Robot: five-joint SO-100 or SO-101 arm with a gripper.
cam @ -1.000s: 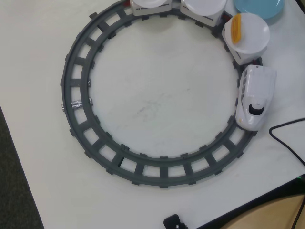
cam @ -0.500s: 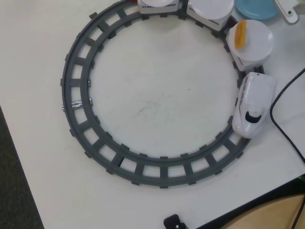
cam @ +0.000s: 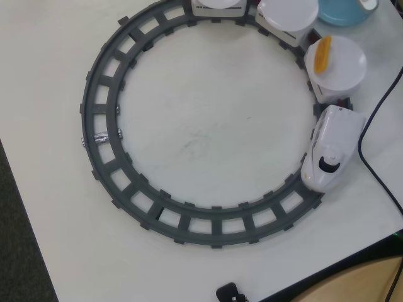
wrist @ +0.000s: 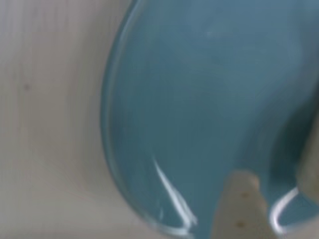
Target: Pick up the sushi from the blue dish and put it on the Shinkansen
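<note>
The blue dish [wrist: 199, 99] fills the blurred wrist view, and no sushi shows on the part of it I can see. My gripper [wrist: 274, 184] hangs close over the dish, open, with only blue between its pale fingers [wrist: 239, 204]. In the overhead view the blue dish [cam: 340, 12] sits at the top right edge, with a white bit of the arm [cam: 368, 4] over it. The Shinkansen [cam: 327, 151] rides the right side of the track, nose pointing down. Its first disc [cam: 340, 63] carries a yellow-orange strip [cam: 321, 53].
The grey ring track [cam: 101, 119] takes up most of the white table. Two more white discs [cam: 288, 12] follow the train along the top of the ring. A black cable [cam: 371, 126] runs down the right side next to the train. The table's edge cuts across the lower left and lower right.
The train has rolled further round the track, nose moving down and inward. A white part of the arm came in at the top right over the blue dish, and the cable swung up.
</note>
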